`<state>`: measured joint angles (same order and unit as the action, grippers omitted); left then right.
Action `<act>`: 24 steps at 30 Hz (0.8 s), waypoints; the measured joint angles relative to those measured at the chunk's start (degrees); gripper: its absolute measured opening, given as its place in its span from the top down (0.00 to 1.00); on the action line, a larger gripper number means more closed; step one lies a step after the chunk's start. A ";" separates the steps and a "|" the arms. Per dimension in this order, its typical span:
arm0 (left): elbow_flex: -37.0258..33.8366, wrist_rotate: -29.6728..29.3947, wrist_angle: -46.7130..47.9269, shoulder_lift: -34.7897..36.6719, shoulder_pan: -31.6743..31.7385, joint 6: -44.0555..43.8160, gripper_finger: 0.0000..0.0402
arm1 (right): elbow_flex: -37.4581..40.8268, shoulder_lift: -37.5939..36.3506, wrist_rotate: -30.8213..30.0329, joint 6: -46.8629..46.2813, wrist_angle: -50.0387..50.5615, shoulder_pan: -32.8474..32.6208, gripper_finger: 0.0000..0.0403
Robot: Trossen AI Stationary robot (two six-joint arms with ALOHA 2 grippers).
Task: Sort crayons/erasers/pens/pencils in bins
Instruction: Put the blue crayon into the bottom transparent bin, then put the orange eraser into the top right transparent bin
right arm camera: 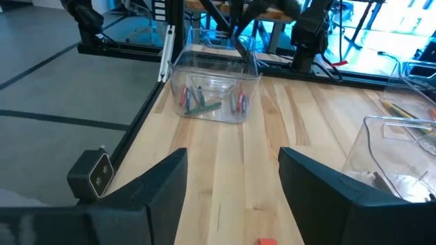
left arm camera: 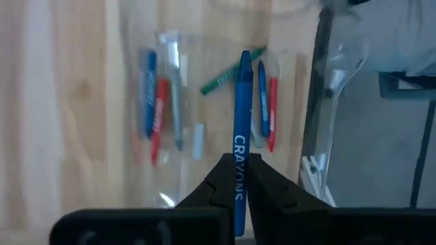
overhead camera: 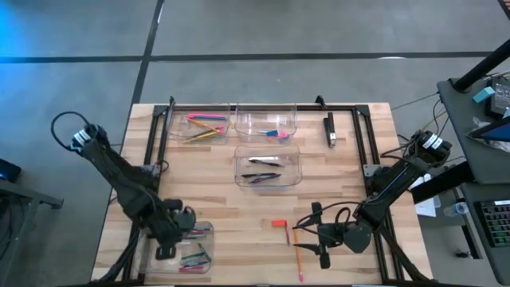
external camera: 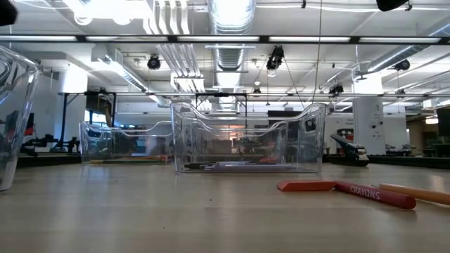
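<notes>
Left pincer: the left pincer (left arm camera: 235, 178) is clamped tight on a blue crayon (left arm camera: 241, 129), gripping it near its blunt end; it hangs over the crayon bin (overhead camera: 203, 233) at the near-left corner of the table (overhead camera: 239, 215).
Right pincer: the right pincer (overhead camera: 309, 233) waits with jaws apart and nothing between them, high above the near-right part of the table, over the area of the loose sticks there.
Step in hand: delivery of the blue crayon to its bin; by my reading the carry is done and the release is not yet made.
Next move calls for: letting go over the bin floor, clear of the wall, so the crayon drops among the red, blue and green ones (left arm camera: 158, 112) already inside.
Blue crayon axis: long axis runs straight out ahead of the left pincer's fingers; the tapered tip leads, pointing away from the wrist, with the lettering reading along the barrel.
Left on table: a red crayon (external camera: 375, 195) and an orange pencil (overhead camera: 298, 259) lie near the right pincer, with a small red eraser (overhead camera: 279, 224) close by; these look like the remaining items to sort.
Other bins: pencils (overhead camera: 204, 127) far left, pens (overhead camera: 263, 169) in the middle bin.
</notes>
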<state>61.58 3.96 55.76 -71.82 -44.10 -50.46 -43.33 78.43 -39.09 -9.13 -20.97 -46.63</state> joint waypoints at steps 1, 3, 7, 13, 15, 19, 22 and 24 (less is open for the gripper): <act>0.00 0.07 -0.44 -1.22 -0.98 -1.91 0.99 | 0.00 0.00 0.00 0.00 0.00 0.02 0.46; 0.00 0.08 -2.32 -3.27 -2.39 -4.38 0.95 | 0.00 0.00 0.00 0.02 -0.02 0.02 0.46; -0.04 0.02 -6.58 -6.85 -3.28 -4.74 0.82 | 0.02 0.00 0.00 0.01 -0.26 0.02 0.46; 0.28 0.07 -7.48 -9.13 -2.10 -1.85 0.62 | 0.09 0.00 0.02 -3.19 -0.05 -0.11 0.46; 0.79 -0.29 -6.56 -8.86 -0.86 -1.57 0.58 | 0.11 0.02 0.04 -3.84 0.39 -0.11 0.46; 2.46 -6.24 -8.10 -7.31 1.08 1.15 0.57 | 0.13 0.93 0.02 -5.02 0.51 -0.25 0.46; 3.13 -15.33 -13.76 -6.06 1.46 9.12 0.57 | 0.13 2.06 0.07 -7.00 0.97 -0.35 0.46; 2.99 -22.77 -21.13 -5.55 1.51 17.64 0.57 | 0.13 2.74 0.09 -8.06 1.01 -0.50 0.46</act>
<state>64.57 -18.82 34.62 -77.37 -42.59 -32.82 -43.20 81.18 -39.00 -17.18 -19.97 -47.13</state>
